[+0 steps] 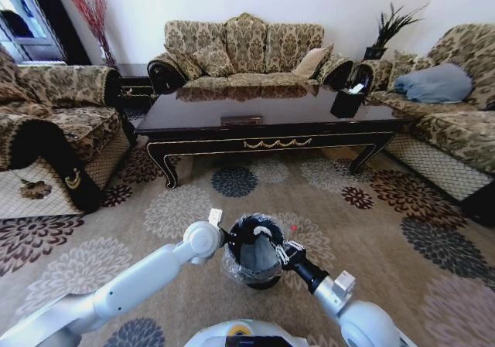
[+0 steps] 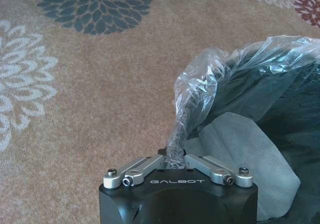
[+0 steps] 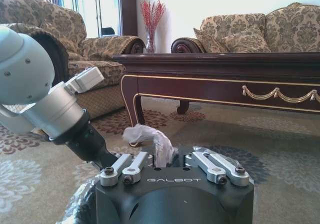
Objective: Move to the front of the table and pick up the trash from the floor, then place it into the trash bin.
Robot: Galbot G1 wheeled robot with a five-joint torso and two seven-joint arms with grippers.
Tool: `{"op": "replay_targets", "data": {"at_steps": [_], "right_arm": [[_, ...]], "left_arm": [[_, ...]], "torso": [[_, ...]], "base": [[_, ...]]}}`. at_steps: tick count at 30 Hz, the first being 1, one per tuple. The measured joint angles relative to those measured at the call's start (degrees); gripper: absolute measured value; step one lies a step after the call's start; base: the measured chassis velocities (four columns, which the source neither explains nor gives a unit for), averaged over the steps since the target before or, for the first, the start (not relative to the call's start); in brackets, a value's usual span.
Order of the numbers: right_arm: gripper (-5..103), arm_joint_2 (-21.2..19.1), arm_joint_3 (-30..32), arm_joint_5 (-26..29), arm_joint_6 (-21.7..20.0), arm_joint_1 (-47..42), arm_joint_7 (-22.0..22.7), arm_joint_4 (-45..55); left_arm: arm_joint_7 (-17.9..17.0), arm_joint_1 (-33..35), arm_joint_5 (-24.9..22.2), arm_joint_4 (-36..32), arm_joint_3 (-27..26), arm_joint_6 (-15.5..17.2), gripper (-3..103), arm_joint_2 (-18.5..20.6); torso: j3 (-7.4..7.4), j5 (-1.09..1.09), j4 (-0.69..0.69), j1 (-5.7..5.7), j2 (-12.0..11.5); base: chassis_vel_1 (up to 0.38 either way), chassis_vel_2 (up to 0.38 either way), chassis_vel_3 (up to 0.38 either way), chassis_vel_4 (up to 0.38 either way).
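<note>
Both grippers meet at the bin (image 1: pixel 255 262) on the patterned carpet (image 1: pixel 387 239) before the glossy table (image 1: pixel 271 119): left gripper (image 2: pixel 175 159) pinches the crinkly clear liner (image 2: pixel 200 94), right gripper (image 3: pixel 162 156) is opening to release crumpled white paper (image 3: pixel 145 134) at the rim; paper already lies inside.

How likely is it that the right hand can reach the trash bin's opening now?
Probably yes. The right hand, opening to release the crumpled paper, sits at the trash bin rim; the left hand pinches the liner at the opposite side, leaving the mouth open.
</note>
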Motion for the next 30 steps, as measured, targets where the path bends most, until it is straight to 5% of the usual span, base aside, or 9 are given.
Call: {"op": "replay_targets", "data": {"at_steps": [4, 6, 10, 12, 13, 19, 30], "right_arm": [[46, 0.03, -0.10, -0.41, 0.23, -0.11, 0.00, -0.57], [46, 0.07, -0.14, -0.42, 0.24, -0.11, 0.00, -0.57], [68, 0.33, -0.59, -0.55, 0.24, 0.05, 0.01, -0.59], [68, 0.35, -0.62, -0.56, 0.24, 0.05, 0.01, -0.59], [79, 0.42, -0.74, -0.59, 0.20, 0.09, 0.07, -0.58], [98, 0.50, -0.92, -0.34, 0.04, 0.75, 0.47, -0.55], [100, 0.34, -0.55, 0.83, -0.03, 3.63, 1.98, -1.63]], "left_arm": [[-0.01, 0.19, 0.05, 0.00, -0.28, 0.00, 0, 0.07], [-0.01, 0.21, 0.05, 0.01, -0.32, 0.00, 0, 0.11], [0.00, 0.49, 0.07, 0.13, -0.66, 0.00, 0, 0.22], [0.00, 0.55, 0.10, 0.14, -0.73, 0.00, 0, 0.22], [0.01, 0.93, 0.27, 0.17, -1.15, 0.00, 0, 0.30], [0.22, 3.15, 1.04, -0.14, -3.07, 0.00, 0, 1.36], [0.80, 7.14, 1.89, -0.89, -8.87, 0.00, 0, 3.83]], "torso": [[0.00, 0.00, 0.00, 0.00, 0.00], [0.00, 0.00, 0.00, 0.00, 0.00], [0.00, 0.00, 0.00, 0.00, 0.00], [0.00, 0.00, 0.00, 0.00, 0.00], [0.00, 0.00, 0.00, 0.00, 0.00], [0.00, 0.00, 0.01, 0.00, 0.00], [0.00, -0.01, -0.01, 0.00, 0.00]], "base": [[0.000, 0.000, 0.000, 0.000], [0.000, 0.000, 0.000, 0.000], [0.000, 0.000, 0.000, 0.000], [0.000, 0.000, 0.000, 0.000], [0.000, 0.000, 0.000, 0.000], [0.000, 0.000, 0.000, 0.000], [0.000, 0.000, 0.000, 0.000]]}}
